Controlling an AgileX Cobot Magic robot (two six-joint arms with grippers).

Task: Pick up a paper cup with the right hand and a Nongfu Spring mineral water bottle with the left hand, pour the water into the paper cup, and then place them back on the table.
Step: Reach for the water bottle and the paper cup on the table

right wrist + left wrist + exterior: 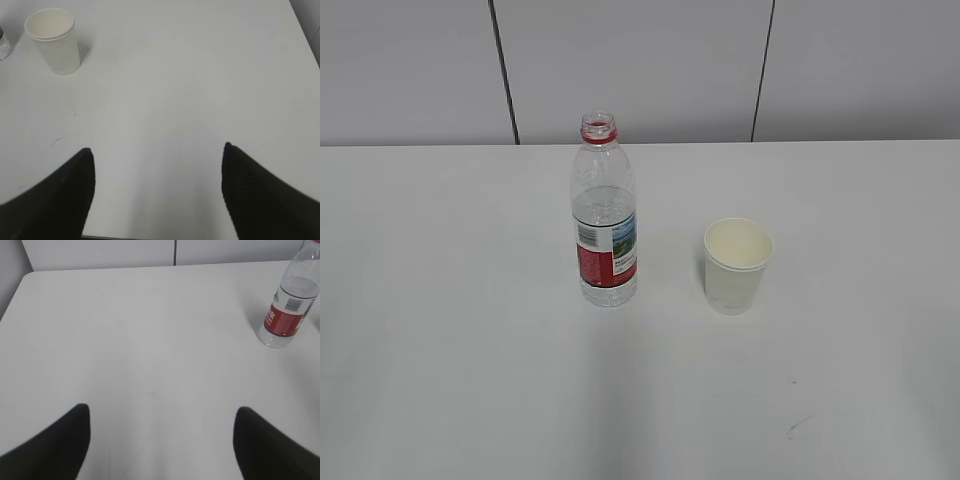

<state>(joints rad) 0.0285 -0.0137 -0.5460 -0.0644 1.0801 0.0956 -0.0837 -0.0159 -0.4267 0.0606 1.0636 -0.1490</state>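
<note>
The Nongfu Spring bottle (606, 215) stands upright and capless on the white table (450, 300), partly filled with water (604, 207). The paper cup (736, 265) stands upright to its right, a hand's width apart. Neither arm shows in the exterior view. In the left wrist view my left gripper (162, 415) is open and empty over bare table, with the bottle (289, 307) far off at the upper right. In the right wrist view my right gripper (157, 155) is open and empty, with the cup (54, 40) far off at the upper left.
A small dark scuff mark (795, 428) lies on the table in front of the cup; it also shows in the right wrist view (62, 139). A grey panelled wall (640, 70) stands behind the table's far edge. The table's near edge (150, 238) lies just under my right gripper.
</note>
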